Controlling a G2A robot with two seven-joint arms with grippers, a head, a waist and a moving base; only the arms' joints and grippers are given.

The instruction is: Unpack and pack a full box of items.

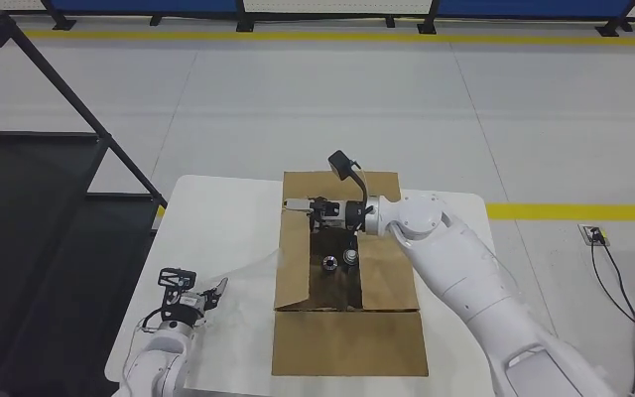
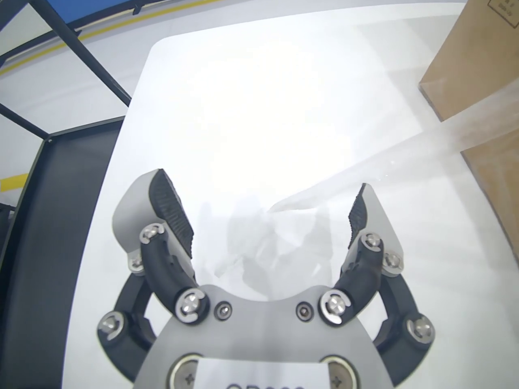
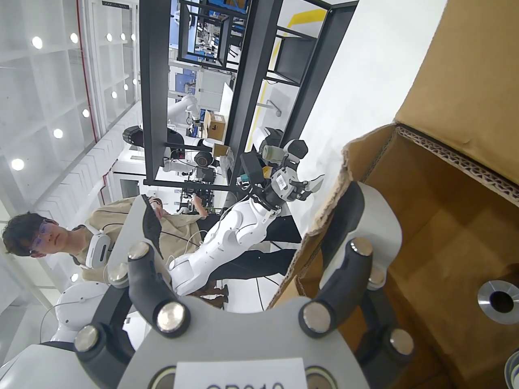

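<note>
An open cardboard box (image 1: pixel 387 288) stands mid-table with its flaps spread. On its floor sit two small metal cylinders (image 1: pixel 327 262), one of them close in the right wrist view (image 3: pixel 500 299). My right gripper (image 1: pixel 298 206) is open at the box's far left corner, one finger (image 3: pixel 357 220) inside the raised left flap (image 3: pixel 336 204), the other outside it. My left gripper (image 2: pixel 267 204) is open low over the table's front left, with crumpled clear plastic film (image 2: pixel 292 224) lying on the table between its fingers (image 2: pixel 170 208).
A strip of the clear film (image 2: pixel 405 151) stretches from the crumple to the box's side (image 2: pixel 470 54). A black frame and a dark panel (image 1: pixel 60 248) stand past the white table's (image 1: pixel 228 228) left edge. A second item (image 3: pixel 513 370) shows at the box floor's edge.
</note>
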